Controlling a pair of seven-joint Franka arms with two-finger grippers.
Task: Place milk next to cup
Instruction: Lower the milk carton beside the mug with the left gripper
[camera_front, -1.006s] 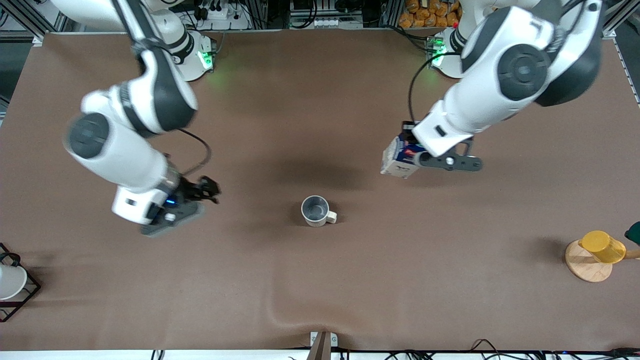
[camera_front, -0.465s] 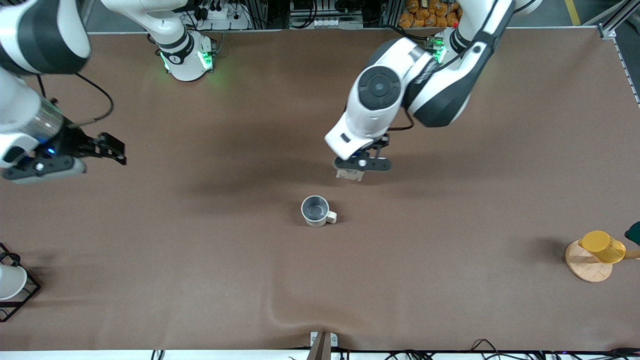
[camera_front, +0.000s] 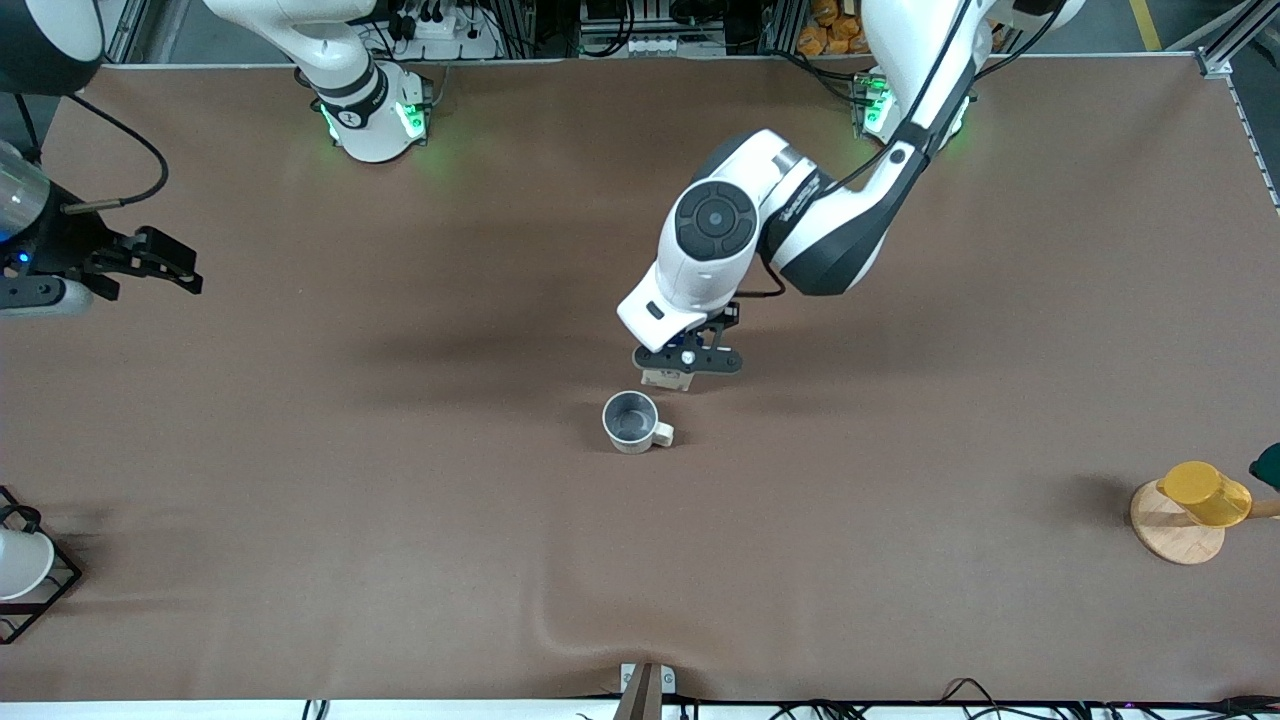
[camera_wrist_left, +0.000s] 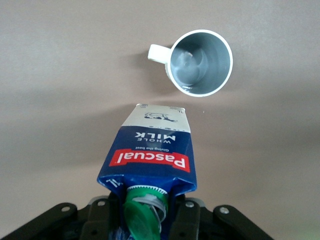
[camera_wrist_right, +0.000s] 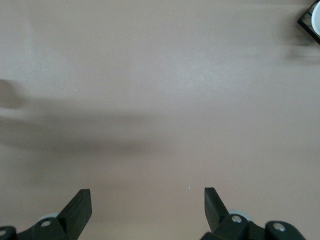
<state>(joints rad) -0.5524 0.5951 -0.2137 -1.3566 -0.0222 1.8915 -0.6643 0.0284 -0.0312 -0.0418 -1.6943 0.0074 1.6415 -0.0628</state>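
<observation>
One second makes a big difference here — the left gripper (camera_front: 687, 358) has swung in from the left arm's end of the table and now hangs just beside the cup (camera_front: 632, 421), on the side farther from the front camera, its fingers clamped on the milk (camera_front: 668, 379). In the left wrist view the milk (camera_wrist_left: 150, 160) sits pinched up at the green cap end, with the red label band and white base pointing down at the table (camera_wrist_left: 60, 75), and the cup (camera_wrist_left: 200, 62) is close by with a narrow strip of brown cloth between them. I can't tell if the carton's base is touching down yet — it looks a bit above the surface to me. Meanwhile the right gripper (camera_front: 150, 262) has pulled away toward the right arm's end, well apart from the cup, fingers spread wide with nothing between them, and is still moving away. So the carry looks basically done; what's left, I'd guess, is lowering it straight and letting go without bumping the cup.
</observation>
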